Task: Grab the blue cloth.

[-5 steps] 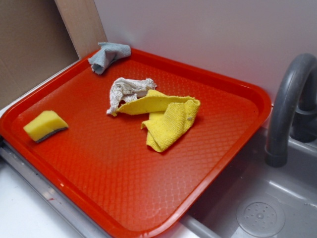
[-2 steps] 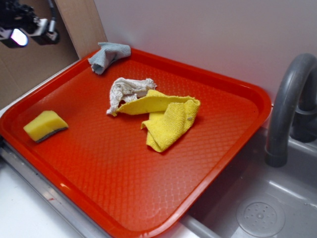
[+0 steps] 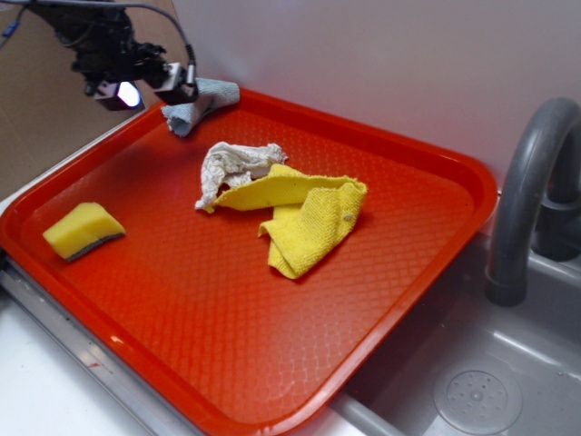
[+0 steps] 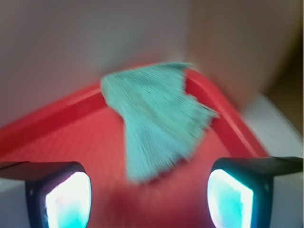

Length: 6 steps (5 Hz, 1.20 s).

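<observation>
My gripper [image 3: 150, 89] hangs in the air with its 2 fingers [image 4: 59, 192] spread wide apart and nothing between them. I judge this to be the approach: the jaws are opened in readiness so the blue cloth [image 4: 156, 128] can pass between them once I come down.

From my wrist view the blue cloth lies straight ahead of me and centred in the gap between my fingers, a little beyond the tips, not touching either one. In the exterior view it sits just past my gripper, tucked into the far corner of the red tray [image 3: 399, 300] with part of it riding up on the raised rim. That corner placement matters, I think: the rim and the wall behind leave little room, so I am coming at it from the tray's open side.

The blue cloth is a small pale grey-blue rag with a fine woven or ribbed texture, crumpled into a rough wedge, broad at the far end and narrowing toward me. The wrist view is blurred, so I cannot tell its folds exactly.

Behind me and well apart lie the other 3 soft things: an off-white rag [image 3: 234, 165] touching a yellow cloth [image 3: 304, 218], and a yellow sponge [image 3: 82, 229] alone off to one side.
</observation>
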Tool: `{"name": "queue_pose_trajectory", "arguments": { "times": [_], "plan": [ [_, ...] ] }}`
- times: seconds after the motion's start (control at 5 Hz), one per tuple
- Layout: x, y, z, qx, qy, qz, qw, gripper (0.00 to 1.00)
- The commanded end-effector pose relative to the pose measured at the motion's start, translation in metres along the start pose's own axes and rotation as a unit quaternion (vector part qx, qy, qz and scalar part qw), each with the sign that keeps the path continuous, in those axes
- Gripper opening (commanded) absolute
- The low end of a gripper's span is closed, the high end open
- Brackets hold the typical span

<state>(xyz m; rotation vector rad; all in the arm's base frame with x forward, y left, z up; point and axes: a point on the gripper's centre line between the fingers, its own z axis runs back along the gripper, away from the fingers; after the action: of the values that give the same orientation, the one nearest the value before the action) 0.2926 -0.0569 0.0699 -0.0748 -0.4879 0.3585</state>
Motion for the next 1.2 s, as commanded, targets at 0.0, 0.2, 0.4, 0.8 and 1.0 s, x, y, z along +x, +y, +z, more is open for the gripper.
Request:
{"name": "queue_pose_trajectory", "arguments": {
  "times": [0.0, 0.2, 0.4, 0.8, 1.0],
  "plan": [
    [0.031, -0.018, -0.024, 0.007, -0.015, -0.017, 1.000, 1.00],
    [0.030, -0.015, -0.032, 0.012, -0.010, -0.016, 1.000, 0.80],
    [0.025, -0.017, -0.034, 0.029, -0.012, -0.039, 0.999, 0.00],
    [0.030, -0.012, -0.022, 0.071, 0.006, -0.041, 0.997, 0.00],
    [0.026, -0.017, 0.003, 0.061, 0.054, -0.063, 0.995, 0.00]
  ]
}}
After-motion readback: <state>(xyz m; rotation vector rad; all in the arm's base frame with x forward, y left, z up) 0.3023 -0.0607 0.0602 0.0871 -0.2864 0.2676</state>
